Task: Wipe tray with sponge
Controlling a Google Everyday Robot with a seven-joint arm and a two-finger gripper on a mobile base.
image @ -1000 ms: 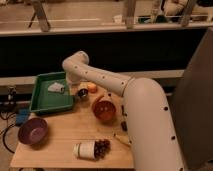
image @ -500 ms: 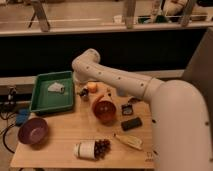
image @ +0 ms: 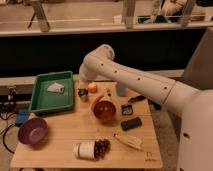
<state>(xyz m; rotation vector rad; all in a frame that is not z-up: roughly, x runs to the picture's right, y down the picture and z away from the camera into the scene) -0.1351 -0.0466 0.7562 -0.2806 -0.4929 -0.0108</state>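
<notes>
A green tray (image: 41, 100) sits at the table's back left. A pale sponge (image: 56, 88) lies inside it near the far right corner. My white arm reaches in from the right and bends at an elbow above the table's back edge. The gripper (image: 82, 93) shows as the pale end of the arm hanging just right of the tray's right rim, next to a small orange object (image: 92, 87). It is beside the tray, not over it, and apart from the sponge.
An orange-red bowl (image: 104, 111) stands mid-table, a purple bowl (image: 32, 131) front left. A tipped cup with dark grapes (image: 91, 149), a yellowish packet (image: 129, 141), a black block (image: 131, 123), a small dark can (image: 125, 108) and a pale cup (image: 121, 90) lie to the right.
The arm has swung up and to the right, uncovering the right side of the table. The tray and the sponge have not moved.
</notes>
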